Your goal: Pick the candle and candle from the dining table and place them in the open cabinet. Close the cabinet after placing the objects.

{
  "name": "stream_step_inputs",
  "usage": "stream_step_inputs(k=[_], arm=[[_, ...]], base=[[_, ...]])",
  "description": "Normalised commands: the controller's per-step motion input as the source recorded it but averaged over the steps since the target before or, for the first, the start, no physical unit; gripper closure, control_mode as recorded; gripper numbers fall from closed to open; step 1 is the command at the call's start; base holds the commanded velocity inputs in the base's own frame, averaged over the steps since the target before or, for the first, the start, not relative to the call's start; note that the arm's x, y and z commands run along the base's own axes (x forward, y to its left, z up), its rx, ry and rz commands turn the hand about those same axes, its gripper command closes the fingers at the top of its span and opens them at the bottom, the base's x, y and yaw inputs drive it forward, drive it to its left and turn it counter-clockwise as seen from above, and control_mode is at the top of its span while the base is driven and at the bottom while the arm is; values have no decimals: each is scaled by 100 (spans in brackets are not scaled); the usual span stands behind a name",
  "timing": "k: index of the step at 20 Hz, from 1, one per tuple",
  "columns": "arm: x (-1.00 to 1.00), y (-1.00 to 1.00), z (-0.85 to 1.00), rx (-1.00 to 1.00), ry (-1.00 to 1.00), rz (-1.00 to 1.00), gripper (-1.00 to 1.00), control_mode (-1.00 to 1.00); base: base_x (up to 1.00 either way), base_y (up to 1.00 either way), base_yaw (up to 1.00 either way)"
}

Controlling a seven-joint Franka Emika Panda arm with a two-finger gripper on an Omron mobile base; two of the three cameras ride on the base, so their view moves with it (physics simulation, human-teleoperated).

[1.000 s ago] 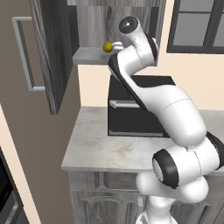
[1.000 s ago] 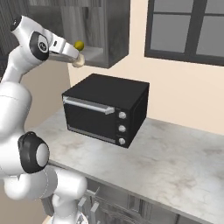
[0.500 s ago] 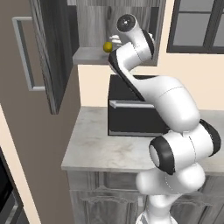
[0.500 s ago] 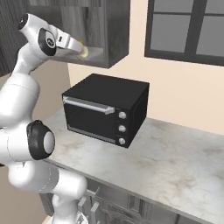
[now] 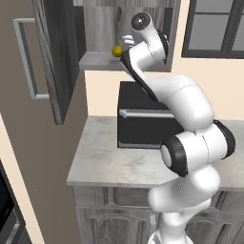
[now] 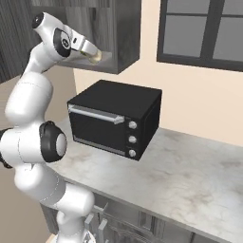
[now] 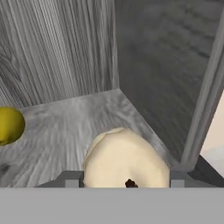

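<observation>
Yellow ball [image 7: 9,125] beside bare cabinet floor [image 7: 65,131]

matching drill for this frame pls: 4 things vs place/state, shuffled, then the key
Things:
1. candle
2. yellow ball
3. black oven
4. cabinet door

Places/states:
A. on the marble counter, below the cabinet
B. swung open, bar handle showing
C. between the gripper fingers, inside the cabinet
D. resting on the cabinet shelf, off to one side of the gripper

Pairs: 1-C, 2-D, 3-A, 4-B
</observation>
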Motion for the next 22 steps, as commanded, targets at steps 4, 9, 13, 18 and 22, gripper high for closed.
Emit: stream_step_inputs(k=[4,9,13,18,22], arm=[[42,0,0,2,0,-2,100,-100],[40,0,0,1,0,-2,100,-100],[44,0,0,0,0,-4,100,-100],[45,0,0,0,2,-3,100,-100],[46,0,0,0,5,-3,100,-100]], base=[[0,0,0],[0,0,0],[0,0,0],[0,0,0],[0,0,0]])
